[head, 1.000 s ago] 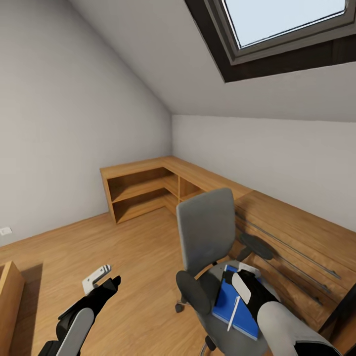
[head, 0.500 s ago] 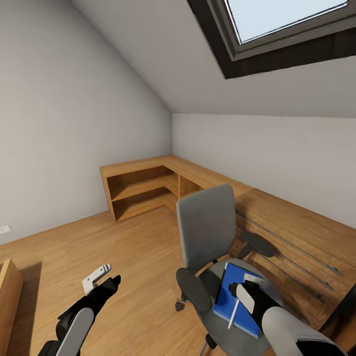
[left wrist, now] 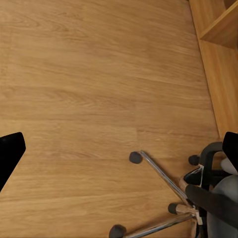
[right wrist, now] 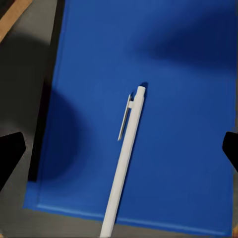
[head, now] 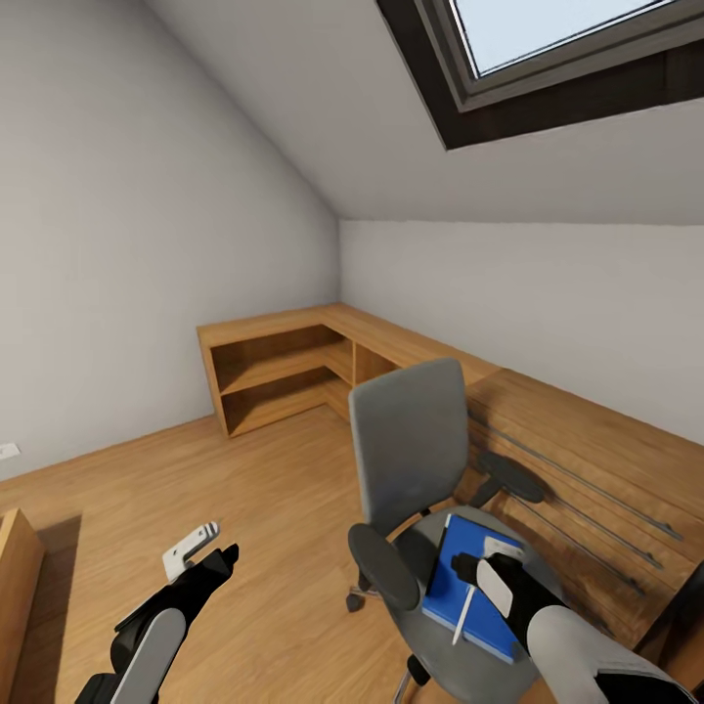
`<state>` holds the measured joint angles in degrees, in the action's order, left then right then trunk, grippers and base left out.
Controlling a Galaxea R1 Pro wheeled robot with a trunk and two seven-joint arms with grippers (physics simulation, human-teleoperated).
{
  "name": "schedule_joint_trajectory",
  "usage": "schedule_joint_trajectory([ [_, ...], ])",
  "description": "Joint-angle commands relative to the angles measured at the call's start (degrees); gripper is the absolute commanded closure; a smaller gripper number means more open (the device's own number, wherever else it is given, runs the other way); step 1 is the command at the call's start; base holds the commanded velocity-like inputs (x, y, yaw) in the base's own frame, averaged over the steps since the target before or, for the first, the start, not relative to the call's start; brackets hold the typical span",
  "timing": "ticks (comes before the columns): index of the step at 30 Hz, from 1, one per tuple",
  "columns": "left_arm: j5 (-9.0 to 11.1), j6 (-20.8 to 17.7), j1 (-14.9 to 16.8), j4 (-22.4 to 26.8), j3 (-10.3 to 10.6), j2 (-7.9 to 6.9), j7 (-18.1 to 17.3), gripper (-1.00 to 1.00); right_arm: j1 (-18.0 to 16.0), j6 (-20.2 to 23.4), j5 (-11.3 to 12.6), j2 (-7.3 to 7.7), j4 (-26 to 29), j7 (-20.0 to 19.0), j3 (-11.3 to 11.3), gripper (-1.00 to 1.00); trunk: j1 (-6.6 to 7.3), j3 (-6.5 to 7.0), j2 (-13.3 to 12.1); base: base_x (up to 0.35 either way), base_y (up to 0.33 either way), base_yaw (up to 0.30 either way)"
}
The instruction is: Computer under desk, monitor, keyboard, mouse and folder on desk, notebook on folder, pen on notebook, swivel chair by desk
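Blue folder [head: 467, 590] w/ white pen [head: 462, 615] on it lies on grey chair [head: 416, 489] seat, lower right of head view. Right gripper [head: 476, 567] hovers over it, jaws apart. Left gripper [head: 205, 550] lower left, jaws apart, above wood floor [head: 244, 489]

open floor [head: 244, 489] left of swivel chair [head: 411, 440]

right pincer [head: 467, 567] hides part of folder [head: 471, 587] | pen [right wrist: 124, 159] tip cropped
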<state>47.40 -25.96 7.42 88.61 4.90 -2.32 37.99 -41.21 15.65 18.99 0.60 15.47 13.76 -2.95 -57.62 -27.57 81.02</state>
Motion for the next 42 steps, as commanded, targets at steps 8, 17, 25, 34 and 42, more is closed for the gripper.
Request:
schedule_joint_trajectory([
  [8, 0.4, -0.1, 0.0, 0.0, 0.1, -0.05, 0.5, -1.0, 0.0, 0.3, 3.6, 1.81, 0.2, -2.6, -0.6, -1.0, -1.76, -1.5, 3.3, 0.0, 0.0, 0.0],
  [17, 0.4, -0.1, 0.0, 0.0, 0.1, -0.05, 0.5, -1.0, 0.0, 0.4, 3.8, 2.29, 0.1, -2.7, -1.4, -1.0, -3.74, -3.12, 6.9, 0.0, 0.0, 0.0],
  [25, 0.4, -0.1, 0.0, 0.0, 0.0, -0.05, 0.5, -1.0, 0.0, 0.4, 3.9, 2.21, 0.0, -2.5, -1.6, -1.0, -5.5, -4.56, 10.1, 0.0, 0.0, 0.0],
  [34, 0.5, -0.1, 0.0, -0.1, 0.0, -0.05, 0.5, -1.0, 0.0, 0.4, 3.5, 1.92, 0.0, -2.2, -1.3, -1.0, -7.25, -5.99, 13.3, 0.0, 0.0, 0.0],
  [42, 0.4, -0.1, 0.0, -0.1, 0.0, -0.08, 0.5, -1.0, 0.0, 0.4, 3.3, 1.72, 0.1, -0.5, -1.0, -1.0, -7.25, -5.99, 13.3, 0.0, 0.0, 0.0],
])
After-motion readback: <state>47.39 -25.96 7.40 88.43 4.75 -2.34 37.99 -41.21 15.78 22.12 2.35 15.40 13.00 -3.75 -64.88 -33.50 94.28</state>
